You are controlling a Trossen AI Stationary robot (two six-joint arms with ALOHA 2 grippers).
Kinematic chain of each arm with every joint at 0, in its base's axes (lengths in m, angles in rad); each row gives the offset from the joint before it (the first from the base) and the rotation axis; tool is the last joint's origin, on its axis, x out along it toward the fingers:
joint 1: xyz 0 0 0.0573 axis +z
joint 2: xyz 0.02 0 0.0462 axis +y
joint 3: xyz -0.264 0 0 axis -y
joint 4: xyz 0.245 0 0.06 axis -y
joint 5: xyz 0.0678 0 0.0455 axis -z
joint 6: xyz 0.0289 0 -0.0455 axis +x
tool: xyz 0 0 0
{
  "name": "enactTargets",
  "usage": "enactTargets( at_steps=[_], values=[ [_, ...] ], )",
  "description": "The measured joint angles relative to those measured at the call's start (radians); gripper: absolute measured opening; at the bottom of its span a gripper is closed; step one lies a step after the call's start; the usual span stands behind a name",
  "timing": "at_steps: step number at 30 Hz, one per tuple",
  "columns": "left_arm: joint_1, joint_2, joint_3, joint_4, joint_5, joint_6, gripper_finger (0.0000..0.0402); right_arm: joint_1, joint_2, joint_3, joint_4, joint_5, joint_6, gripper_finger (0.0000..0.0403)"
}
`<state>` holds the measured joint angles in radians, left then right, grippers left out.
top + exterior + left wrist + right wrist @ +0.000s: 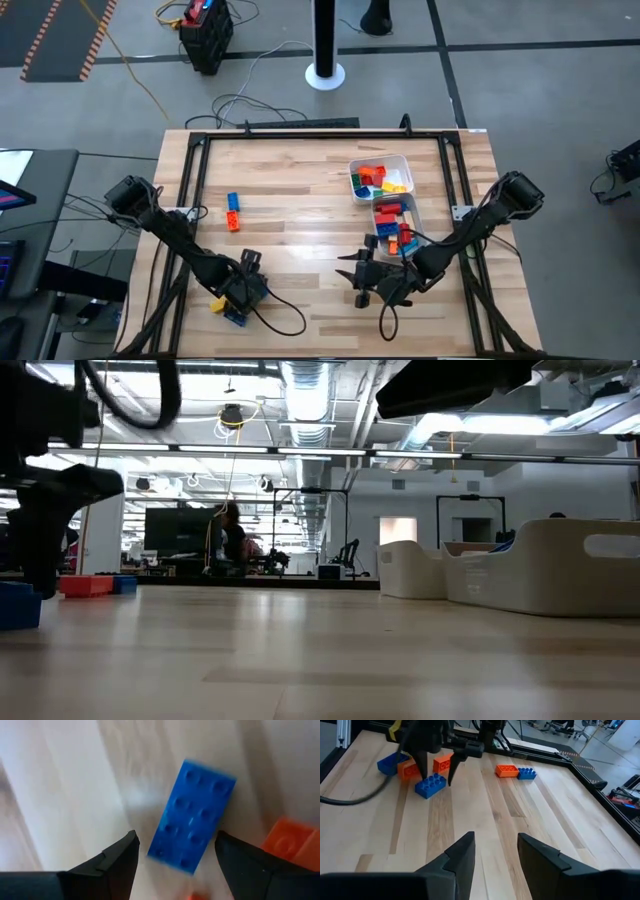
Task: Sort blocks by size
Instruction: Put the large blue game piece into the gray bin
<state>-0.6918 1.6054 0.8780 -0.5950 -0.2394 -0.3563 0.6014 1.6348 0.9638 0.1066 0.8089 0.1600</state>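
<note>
- The left arm is seen folded low across the lower left of the high view, and the left gripper [238, 290] is pointed down at the table's near edge.
- Its fingers [112, 862] are spread wide on either side of a long blue block [192, 816], which lies flat on the wood and is not pinched.
- An orange block [292, 842] is seen just beside that blue one, at the right edge of the left wrist view.
- In the right wrist view the same blue block [430, 785] is found at the upper left, with two orange blocks [409, 769] and another blue block [389, 763] close behind it.
- The right arm is bent in from the right of the high view, and the right gripper [360, 272] is held well above bare wood at lower centre.
- Its fingers [461, 855] are parted with nothing between them.
- An orange-and-blue pair of blocks [233, 211] is laid end to end at centre left.
- A white tub [381, 176] and another white tub [398, 224], both holding mixed coloured blocks, are set right of centre, close to the right arm.
- A yellow block [216, 303] is seen beside the left gripper.
</note>
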Motion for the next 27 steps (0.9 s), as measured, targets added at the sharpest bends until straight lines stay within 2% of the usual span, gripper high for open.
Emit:
enactTargets(
  at_steps=[8, 17, 21, 24, 27],
  values=[
    [0.006, 0.000, 0.000, 0.036, -0.002, 0.035, 0.0243, 0.000, 0.000, 0.000, 0.000, 0.001, 0.000, 0.0178],
    [0.024, 0.067, 0.008, 0.039, 0.001, 0.051, 0.0173, 0.000, 0.000, 0.000, 0.000, 0.003, -0.004, 0.0178],
    [0.024, 0.076, 0.036, -0.008, -0.002, 0.053, 0.0137, 0.000, 0.000, 0.000, -0.001, 0.004, -0.004, 0.0178],
    [0.024, 0.081, 0.071, -0.072, -0.010, 0.053, 0.0134, 0.001, 0.000, 0.000, -0.005, 0.004, -0.004, 0.0178],
    [0.026, 0.082, 0.112, -0.154, -0.046, 0.044, 0.0134, 0.019, -0.039, 0.000, -0.085, 0.005, 0.020, 0.0178]
  ],
)
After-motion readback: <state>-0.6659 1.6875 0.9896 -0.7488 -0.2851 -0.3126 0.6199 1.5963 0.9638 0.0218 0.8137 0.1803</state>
